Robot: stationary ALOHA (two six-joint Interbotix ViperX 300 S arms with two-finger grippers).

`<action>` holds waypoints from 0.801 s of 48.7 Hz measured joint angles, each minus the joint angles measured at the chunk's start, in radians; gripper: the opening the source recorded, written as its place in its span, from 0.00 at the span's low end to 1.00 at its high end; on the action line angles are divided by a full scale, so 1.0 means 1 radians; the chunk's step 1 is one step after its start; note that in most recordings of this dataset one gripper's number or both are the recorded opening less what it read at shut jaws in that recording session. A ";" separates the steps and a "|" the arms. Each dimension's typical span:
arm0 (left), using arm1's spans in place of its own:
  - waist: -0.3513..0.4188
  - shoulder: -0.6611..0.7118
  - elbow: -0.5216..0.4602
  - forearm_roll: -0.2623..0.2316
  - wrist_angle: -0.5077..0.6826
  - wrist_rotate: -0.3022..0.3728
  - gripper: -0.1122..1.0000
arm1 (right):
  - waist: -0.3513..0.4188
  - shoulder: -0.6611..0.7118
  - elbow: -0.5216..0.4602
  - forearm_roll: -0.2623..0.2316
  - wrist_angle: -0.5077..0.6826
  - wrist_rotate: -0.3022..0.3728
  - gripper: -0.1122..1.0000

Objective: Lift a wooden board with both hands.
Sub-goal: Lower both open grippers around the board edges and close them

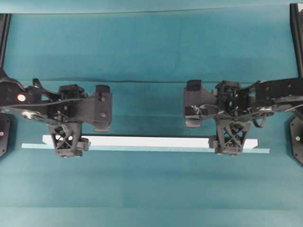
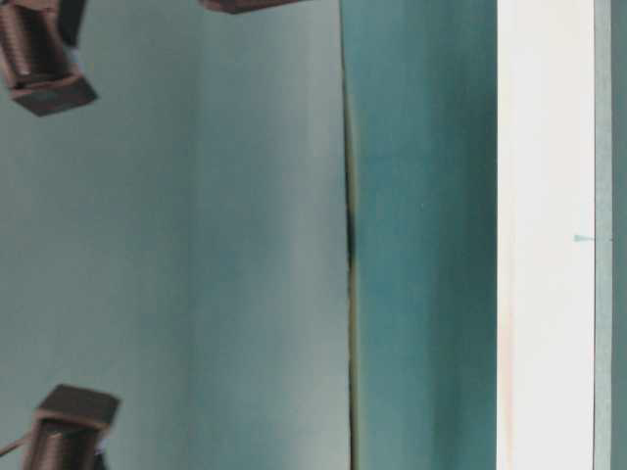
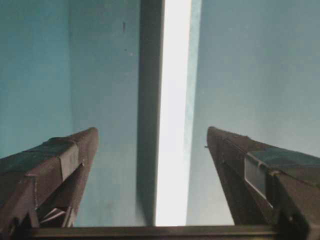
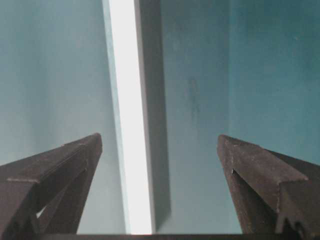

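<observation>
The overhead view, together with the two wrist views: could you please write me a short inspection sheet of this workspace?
Surface: teal table, bare around the job.
Job's things: white wooden board lying flat, long side left to right; a pale teal strip runs along its near edge.
Clutter: nothing seen.
Grippers: left gripper and right gripper both open, fingers straddling the board near its ends, not closed on it.
Cables: black cables looped on the left arm and right arm, off the board.
Surroundings: black frame posts at the side edges.
</observation>
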 measured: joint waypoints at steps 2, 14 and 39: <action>0.000 0.011 0.005 0.002 -0.017 0.000 0.97 | 0.005 0.012 0.006 0.006 -0.012 0.000 0.95; -0.014 0.061 0.014 0.000 -0.061 0.000 0.97 | 0.037 0.083 0.017 0.017 -0.061 0.000 0.95; -0.040 0.089 0.038 0.002 -0.126 -0.002 0.97 | 0.041 0.110 0.092 0.018 -0.175 0.037 0.95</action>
